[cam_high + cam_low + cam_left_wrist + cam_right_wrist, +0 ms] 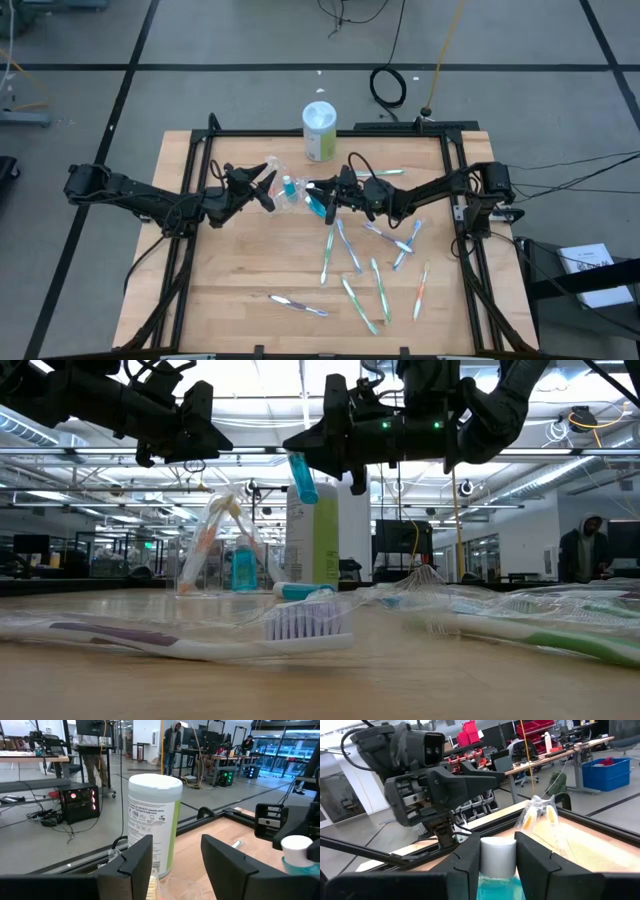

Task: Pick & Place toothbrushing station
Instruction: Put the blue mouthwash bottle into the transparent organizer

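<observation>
Right gripper (322, 196) jaws clamp a blue tube (302, 477) mid-air beside the clear container (218, 545); left gripper (262, 187) jaws part open off to the left; tube may slip or knock container over.

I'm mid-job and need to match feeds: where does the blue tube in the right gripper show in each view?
High view: blue tube at table centre, in the right gripper.
Low view: hanging top centre.
Left wrist view: white cap at the right edge.
Right wrist view: bottom centre, between the fingers.
Shared landmark: the wipes canister, in all but the right wrist view.
</observation>
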Controlling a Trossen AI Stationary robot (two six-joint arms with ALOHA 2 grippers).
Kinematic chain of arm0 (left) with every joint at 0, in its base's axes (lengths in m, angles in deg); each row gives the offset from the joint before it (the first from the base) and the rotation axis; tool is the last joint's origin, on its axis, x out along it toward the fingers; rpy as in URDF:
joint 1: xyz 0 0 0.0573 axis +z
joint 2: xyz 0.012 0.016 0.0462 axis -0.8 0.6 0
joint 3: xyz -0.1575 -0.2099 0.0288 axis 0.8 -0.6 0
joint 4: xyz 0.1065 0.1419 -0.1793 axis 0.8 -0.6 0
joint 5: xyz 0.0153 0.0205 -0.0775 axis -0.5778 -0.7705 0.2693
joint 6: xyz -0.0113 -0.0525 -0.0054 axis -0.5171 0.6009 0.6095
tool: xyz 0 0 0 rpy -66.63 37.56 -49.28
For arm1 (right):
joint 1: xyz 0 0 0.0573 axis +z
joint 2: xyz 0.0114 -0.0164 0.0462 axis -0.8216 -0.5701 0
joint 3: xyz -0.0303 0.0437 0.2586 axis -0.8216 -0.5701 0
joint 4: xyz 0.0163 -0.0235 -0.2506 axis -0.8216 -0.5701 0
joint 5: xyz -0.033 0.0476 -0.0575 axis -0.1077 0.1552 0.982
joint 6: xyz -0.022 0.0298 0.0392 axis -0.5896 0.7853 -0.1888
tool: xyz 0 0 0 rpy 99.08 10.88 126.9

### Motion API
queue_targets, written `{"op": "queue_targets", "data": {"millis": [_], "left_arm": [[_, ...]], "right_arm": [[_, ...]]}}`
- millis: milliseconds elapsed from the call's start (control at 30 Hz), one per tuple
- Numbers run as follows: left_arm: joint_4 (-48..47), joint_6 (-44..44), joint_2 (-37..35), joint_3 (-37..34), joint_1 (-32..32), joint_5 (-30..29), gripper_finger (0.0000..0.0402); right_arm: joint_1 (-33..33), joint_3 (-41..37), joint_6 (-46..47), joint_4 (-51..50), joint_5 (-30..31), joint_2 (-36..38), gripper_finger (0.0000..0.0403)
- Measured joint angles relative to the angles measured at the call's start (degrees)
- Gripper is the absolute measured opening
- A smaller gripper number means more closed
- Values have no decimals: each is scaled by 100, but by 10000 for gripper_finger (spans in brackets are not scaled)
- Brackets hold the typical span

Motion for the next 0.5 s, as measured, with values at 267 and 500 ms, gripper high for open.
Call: {"op": "queue_targets", "data": {"millis": [267, 500], "left_arm": [[0, 0, 0, 0, 0, 0, 175], [0, -2, 1, 0, 0, 0, 175]], "right_arm": [[-91, 0, 7, -3, -1, 0, 91], [-95, 0, 4, -43, -1, 0, 91]]}}
